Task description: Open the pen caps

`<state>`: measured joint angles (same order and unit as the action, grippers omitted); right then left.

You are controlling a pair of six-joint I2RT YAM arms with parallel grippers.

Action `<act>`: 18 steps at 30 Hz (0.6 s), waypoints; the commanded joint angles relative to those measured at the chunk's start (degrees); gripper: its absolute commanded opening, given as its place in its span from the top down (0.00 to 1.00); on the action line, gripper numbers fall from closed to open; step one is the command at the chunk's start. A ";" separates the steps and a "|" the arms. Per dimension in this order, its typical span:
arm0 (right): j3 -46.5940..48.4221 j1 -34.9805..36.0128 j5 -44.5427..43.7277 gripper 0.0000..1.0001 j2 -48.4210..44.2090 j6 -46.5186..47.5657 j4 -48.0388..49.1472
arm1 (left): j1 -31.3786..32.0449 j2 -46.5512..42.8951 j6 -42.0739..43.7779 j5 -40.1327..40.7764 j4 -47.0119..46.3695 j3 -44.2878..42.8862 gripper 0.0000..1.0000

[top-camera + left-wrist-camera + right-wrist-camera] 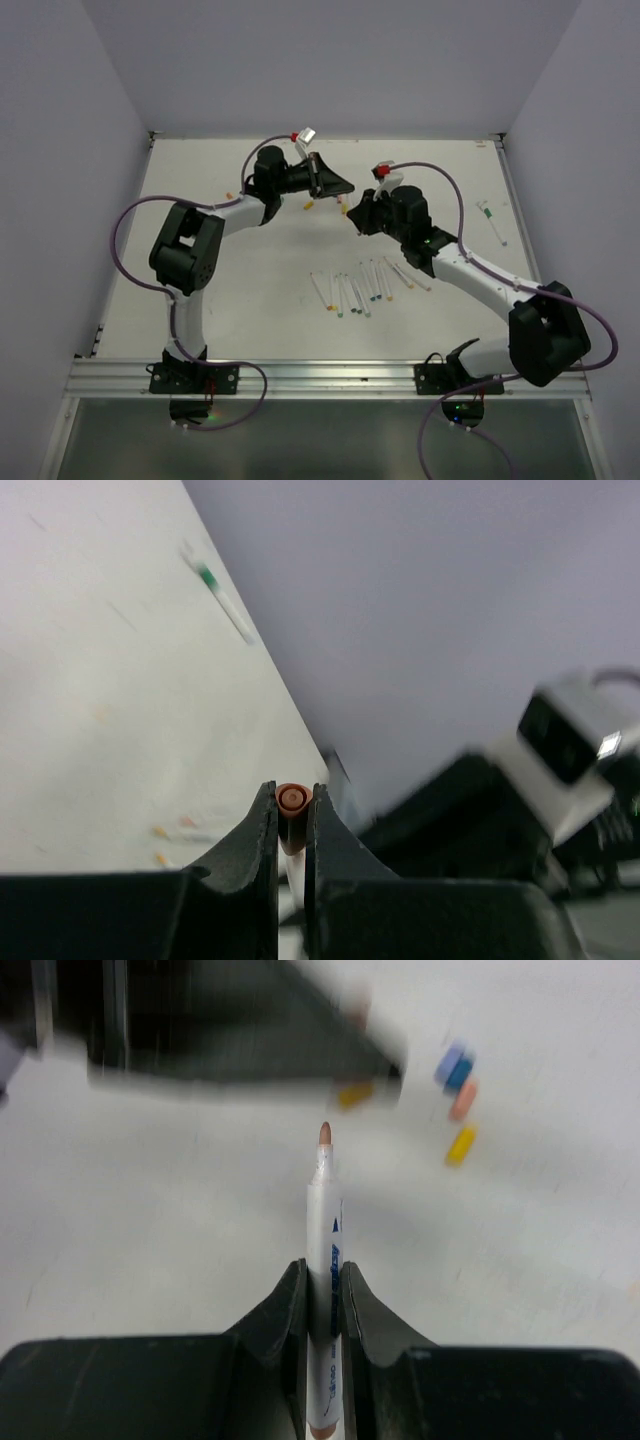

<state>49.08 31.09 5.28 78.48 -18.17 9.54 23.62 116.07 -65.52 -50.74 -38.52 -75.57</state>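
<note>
My left gripper [292, 805] is shut on a small orange pen cap [292, 798], seen end-on between its fingertips. My right gripper [322, 1270] is shut on the barrel of a white pen [325, 1222] with blue print. The pen's bare orange tip [325, 1135] points at the blurred left gripper [250, 1030], a short gap away. From above, both grippers [347, 186] [348, 211] meet over the middle of the table. Loose caps lie beyond the pen: blue [455, 1066], orange [462, 1101] and yellow [460, 1145].
A row of several white pens [360, 290] lies on the table in front of the arms. One pen with a green band [490, 222] lies alone at the right edge. Small caps [308, 203] [229, 194] are scattered near the left arm.
</note>
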 commanded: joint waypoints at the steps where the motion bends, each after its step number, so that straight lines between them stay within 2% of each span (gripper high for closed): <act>1: -8.11 6.07 6.59 1.00 -1.83 -4.05 -19.83 | -10.87 -1.11 -0.58 27.27 -12.55 -2.39 1.00; 6: -6.72 6.35 3.51 1.00 -2.80 -2.40 -22.28 | -10.87 -2.95 0.74 29.99 -10.87 0.07 1.00; 9: -4.44 6.35 0.01 1.00 -3.50 -2.48 -25.09 | -11.05 -2.52 4.07 26.14 -6.85 -2.46 1.00; 10: -3.04 6.26 -2.88 1.00 -3.59 -1.87 -26.49 | -11.05 -1.91 6.86 23.70 -2.13 -4.39 1.00; 13: 1.17 3.72 -4.40 1.00 -2.37 2.52 -32.37 | -10.87 -1.28 15.47 21.82 10.08 -6.43 1.00; 15: 3.12 -1.09 -3.26 1.00 -1.58 5.76 -35.37 | -10.35 -1.46 20.40 23.05 16.60 -6.86 1.00; 16: 4.17 -2.86 -3.00 1.00 -1.23 6.83 -37.38 | -10.17 -1.29 24.52 24.27 22.73 -7.22 1.00; 18: 4.53 -6.72 -3.60 1.00 -0.96 9.37 -38.71 | -9.82 -0.94 27.10 26.21 25.68 -7.22 1.00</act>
<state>50.92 29.39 3.79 77.21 -14.57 -22.96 13.61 116.25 -48.86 -26.48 -25.50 -81.19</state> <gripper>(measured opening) 0.143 0.077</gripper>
